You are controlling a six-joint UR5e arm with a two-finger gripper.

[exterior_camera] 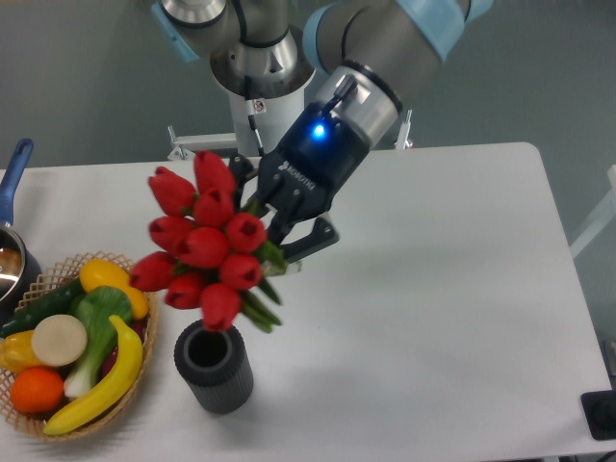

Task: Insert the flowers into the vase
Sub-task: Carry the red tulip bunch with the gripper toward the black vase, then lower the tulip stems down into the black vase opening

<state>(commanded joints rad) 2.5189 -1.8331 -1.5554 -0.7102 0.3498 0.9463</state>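
Observation:
The flowers, a bunch of red closed tulip buds with green stems and leaves, hang in the air with the buds pointing left and down. My gripper is shut on their stems, just right of the buds. The lowest bud sits right above the rim of the vase, a short dark grey ribbed cylinder standing upright near the table's front edge. The stem ends stick out below the gripper fingers.
A woven wicker basket with toy fruit and vegetables, among them a banana, stands just left of the vase. A pot with a blue handle is at the far left edge. A dark object lies at the front right corner.

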